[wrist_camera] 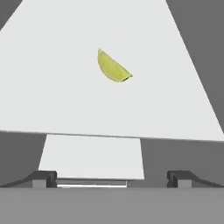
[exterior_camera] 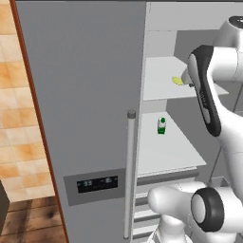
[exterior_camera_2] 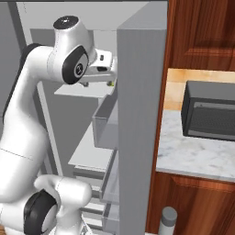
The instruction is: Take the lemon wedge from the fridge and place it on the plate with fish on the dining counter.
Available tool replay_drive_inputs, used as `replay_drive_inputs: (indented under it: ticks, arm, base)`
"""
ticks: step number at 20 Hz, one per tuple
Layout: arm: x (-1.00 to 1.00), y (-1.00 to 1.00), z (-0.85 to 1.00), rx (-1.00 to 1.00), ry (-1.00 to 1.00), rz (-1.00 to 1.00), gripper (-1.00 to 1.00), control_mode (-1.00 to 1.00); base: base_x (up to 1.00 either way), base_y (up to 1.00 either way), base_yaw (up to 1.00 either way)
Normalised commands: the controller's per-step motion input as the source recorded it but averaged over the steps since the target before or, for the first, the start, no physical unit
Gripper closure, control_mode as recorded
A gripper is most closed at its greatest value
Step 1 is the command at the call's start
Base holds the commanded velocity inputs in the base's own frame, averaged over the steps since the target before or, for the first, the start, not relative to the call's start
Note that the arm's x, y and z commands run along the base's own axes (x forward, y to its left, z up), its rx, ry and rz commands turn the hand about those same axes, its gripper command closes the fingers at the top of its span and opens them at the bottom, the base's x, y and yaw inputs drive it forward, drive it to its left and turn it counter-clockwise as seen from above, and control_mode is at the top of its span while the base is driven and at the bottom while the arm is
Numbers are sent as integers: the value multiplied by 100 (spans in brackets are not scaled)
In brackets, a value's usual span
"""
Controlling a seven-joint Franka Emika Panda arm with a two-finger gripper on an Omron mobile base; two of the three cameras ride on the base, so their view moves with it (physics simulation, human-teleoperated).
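In the left base view we see the fridge (exterior_camera: 80, 118) with its left door shut, a long vertical bar handle (exterior_camera: 129, 175) down that door's right edge and a dark display panel (exterior_camera: 97, 183) low on it. To the right of the handle the fridge stands open, showing white shelves. The lemon wedge (exterior_camera: 177, 81) lies on the upper shelf (exterior_camera: 159, 78), near the middle of its width and just beside the dark-and-white forearm that reaches in over it. One shelf lower (exterior_camera: 163, 147) stands a small green-and-white bottle (exterior_camera: 162, 126), upright and well apart from the wedge.

In the right base view we see the arm bent over into the open fridge (exterior_camera_2: 137, 114), its hand level with the upper shelf (exterior_camera_2: 85, 90); the open right door hides most of what lies beyond. Right of the door, a dark microwave (exterior_camera_2: 209, 112) sits on a pale marbled counter (exterior_camera_2: 193, 156) between dark wooden cabinets.

In the hand view the gripper (wrist_camera: 112, 177) hangs above the shelf (wrist_camera: 57, 87) with its two tips spread wide and nothing between them. The lemon wedge (wrist_camera: 113, 68) lies ahead of them on the white shelf, untouched, roughly centred between the tips.
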Motion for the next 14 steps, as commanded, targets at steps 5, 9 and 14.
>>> replay_drive_inputs:
  ticks: [5, 9, 14]
  arm:
    - [63, -13, -19, 0, 0, 2, -100, -100]
    - [52, -12, -28, 0, 0, 6, -100, -100]
    - [63, -26, -2, 0, 0, 3, -100, -100]
  base:
    - [0, 0, 0]
    - [0, 0, 0]
    - [0, 0, 0]
